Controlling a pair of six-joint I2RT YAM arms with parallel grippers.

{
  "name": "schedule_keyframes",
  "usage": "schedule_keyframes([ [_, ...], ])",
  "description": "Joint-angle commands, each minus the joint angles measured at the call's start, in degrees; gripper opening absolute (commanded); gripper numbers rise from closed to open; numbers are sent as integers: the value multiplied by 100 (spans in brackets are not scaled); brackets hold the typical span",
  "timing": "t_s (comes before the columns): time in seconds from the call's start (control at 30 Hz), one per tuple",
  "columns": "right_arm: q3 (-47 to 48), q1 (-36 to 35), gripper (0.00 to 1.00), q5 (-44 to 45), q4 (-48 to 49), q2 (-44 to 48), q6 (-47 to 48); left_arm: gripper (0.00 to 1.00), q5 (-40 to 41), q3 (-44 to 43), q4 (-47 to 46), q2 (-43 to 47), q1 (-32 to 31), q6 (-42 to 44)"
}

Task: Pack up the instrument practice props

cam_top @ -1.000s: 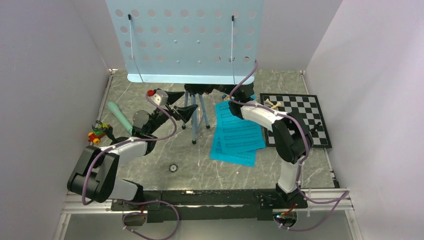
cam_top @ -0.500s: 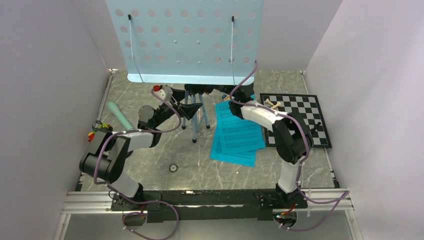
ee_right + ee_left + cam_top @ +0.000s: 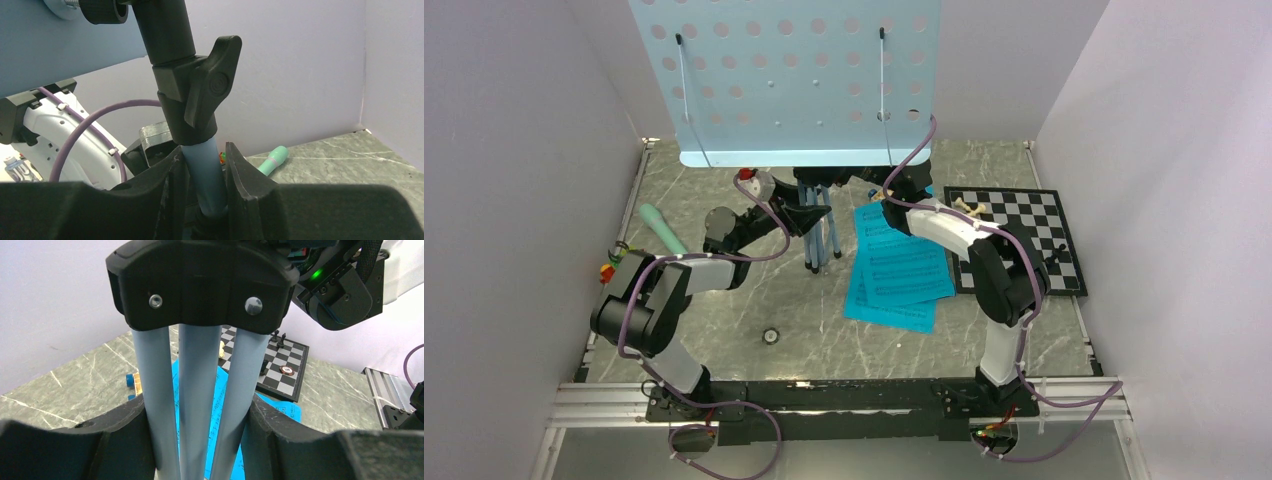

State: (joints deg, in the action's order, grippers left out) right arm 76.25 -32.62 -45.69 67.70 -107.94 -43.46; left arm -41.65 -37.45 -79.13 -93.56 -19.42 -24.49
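**A:** We're looking down on the music stand (image 3: 786, 85), and it's standing upright at the back of the table (image 3: 824, 325). Its perforated tray (image 3: 724, 110) is filling the top of the overhead view.

**B:** And both arms are reaching in under that tray. On the wrist camera the left gripper (image 3: 197, 405) is squeezing the three pale-blue legs (image 3: 195, 360). They're sitting bunched side by side, and a black finger is pressing against each outer one.

**A:** So that claw is pinching the legs, just below the black hub (image 3: 200, 285) they're hanging from.

**B:** Exactly. Now the right gripper (image 3: 204, 155): its fingers are sitting tight on either side of the pale-blue pole (image 3: 207, 185), directly under the black clamp knob (image 3: 210, 95). It's pinching that pole.

**A:** The turquoise music sheets (image 3: 899, 270) are lying flat on the table, overlapping one another. They're between the stand's legs and the chessboard (image 3: 1019, 235), just beside its near-left edge.

**B:** The right arm is stretching across above them on its way to the pole.

**A:** And the mint-green microphone (image 3: 662, 228) is lying on its side over on the left, apart from the stand.

**B:** It's resting near some small toys (image 3: 614, 268) by the left wall. The right wrist camera is catching it too, beyond the pole.
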Motion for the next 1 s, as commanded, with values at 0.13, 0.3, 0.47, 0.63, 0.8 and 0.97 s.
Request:
schedule_keyframes([
  [0.13, 340, -73, 0, -176, -189, -139, -644, 0, 467, -143, 943, 906, 44, 461],
  [0.3, 657, -120, 0, -30, -15, -71, -1219, 0, 889, -206, 2011, 1896, 44, 776],
  [0.47, 834, -206, 0, 144, -145, 89, -1604, 0, 1006, -179, 2623, 2703, 44, 850],
  [0.63, 797, -375, 0, 209, -11, 260, -1960, 0, 991, 51, 2807, 3255, 44, 596],
  [0.8, 659, -621, 0, 288, -413, 599, -1815, 0, 1111, 412, 2908, 3702, 24, 165],
  [0.97, 373, -769, 0, 433, -561, 849, -2006, 0, 1489, 656, 3298, 4152, -245, -35],
])
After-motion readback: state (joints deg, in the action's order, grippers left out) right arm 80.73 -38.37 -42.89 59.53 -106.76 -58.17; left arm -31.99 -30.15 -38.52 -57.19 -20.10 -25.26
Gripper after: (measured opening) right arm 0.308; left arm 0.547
